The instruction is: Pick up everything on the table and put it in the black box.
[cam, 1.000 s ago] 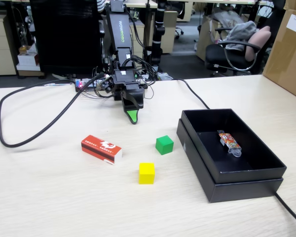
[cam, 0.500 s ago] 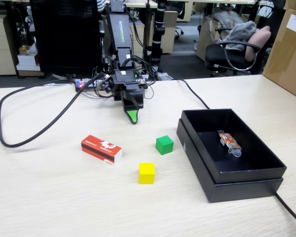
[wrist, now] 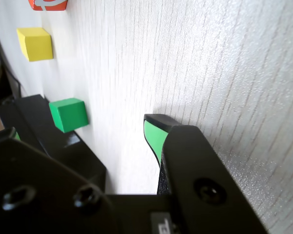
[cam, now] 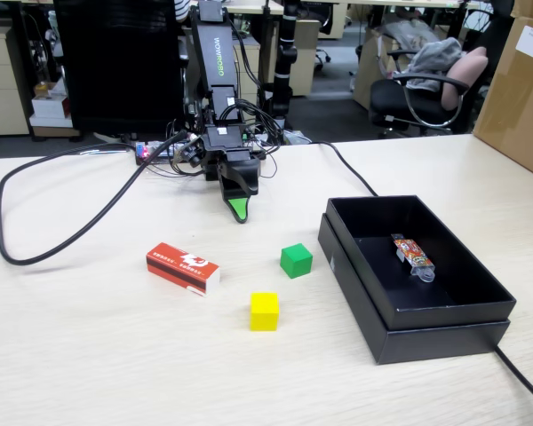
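Beige wood-grain table [cam: 89,355], gripper [cam: 238,211] tip-down near arm base, jaw gap not discernible, green cube [cam: 296,260], yellow cube [cam: 264,311], red-and-white box [cam: 183,267] all in front, untouched, black box [cam: 444,333] at right.

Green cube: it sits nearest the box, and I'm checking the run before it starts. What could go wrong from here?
The green cube lies close beside the black box, so a finger might hit the wall. The cable curving near the red-and-white box could snag. The packet inside might get struck by drops.

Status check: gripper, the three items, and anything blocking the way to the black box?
Gripper empty, tip down near the table, jaw state unclear. Green cube, yellow cube, red-and-white box all outside black box. Nothing blocking.
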